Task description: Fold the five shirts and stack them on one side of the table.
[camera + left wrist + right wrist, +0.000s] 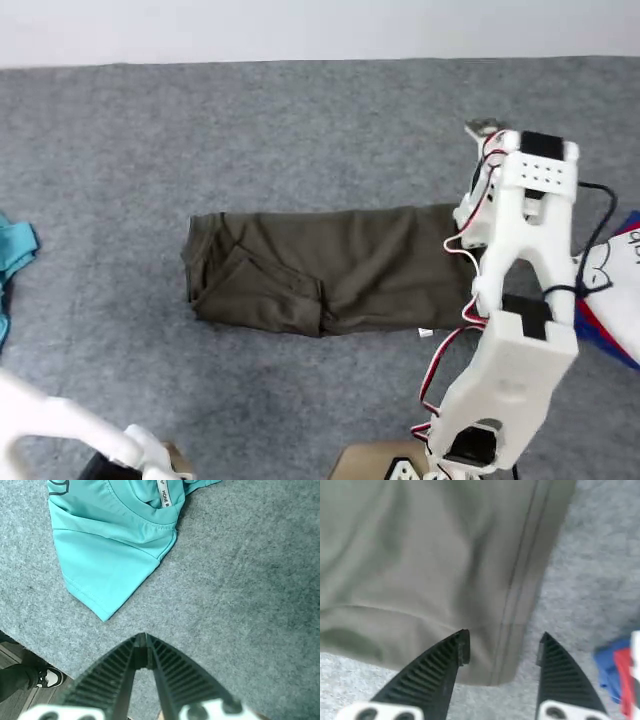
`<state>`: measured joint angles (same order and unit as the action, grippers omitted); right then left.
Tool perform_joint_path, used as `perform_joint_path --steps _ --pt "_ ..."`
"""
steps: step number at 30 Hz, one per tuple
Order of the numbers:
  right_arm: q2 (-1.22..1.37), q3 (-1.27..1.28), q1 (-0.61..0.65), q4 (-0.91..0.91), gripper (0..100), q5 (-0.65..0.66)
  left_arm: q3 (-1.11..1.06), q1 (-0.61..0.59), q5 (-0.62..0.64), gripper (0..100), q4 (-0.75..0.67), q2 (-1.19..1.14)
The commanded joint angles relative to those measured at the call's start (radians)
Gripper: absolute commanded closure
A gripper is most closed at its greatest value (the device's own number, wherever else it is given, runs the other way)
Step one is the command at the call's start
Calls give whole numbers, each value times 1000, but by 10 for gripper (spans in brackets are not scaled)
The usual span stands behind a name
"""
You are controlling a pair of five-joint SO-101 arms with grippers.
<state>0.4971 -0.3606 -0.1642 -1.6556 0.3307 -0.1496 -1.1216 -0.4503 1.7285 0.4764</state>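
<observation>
An olive shirt (330,268), folded into a long band, lies across the middle of the grey table. My right arm (510,300) stands over its right end. My right gripper (502,642) is open just above the olive shirt's (420,565) hemmed corner, one finger over the cloth and one over the carpet beside it. A teal shirt (12,255) lies at the table's left edge. Near its sleeve, above bare grey cloth, my left gripper (146,639) hangs shut and empty; the teal shirt (105,540) lies crumpled with its collar label showing.
A blue, red and white shirt (615,295) lies at the right edge, and its blue corner (615,675) shows in the right wrist view. My left arm (70,425) sits at the front left. The table's edge (30,655) runs close by the left gripper.
</observation>
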Motion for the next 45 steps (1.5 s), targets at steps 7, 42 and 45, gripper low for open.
perform_joint_path --steps 7,42,45 --pt "107 -51 13 99 753 -35 36 9 -8 992 23 31" --pt "-2 -61 -18 -50 988 97 36 9 -9 992 20 31" --pt "-73 -61 22 -82 988 100 36 9 -9 992 20 31"
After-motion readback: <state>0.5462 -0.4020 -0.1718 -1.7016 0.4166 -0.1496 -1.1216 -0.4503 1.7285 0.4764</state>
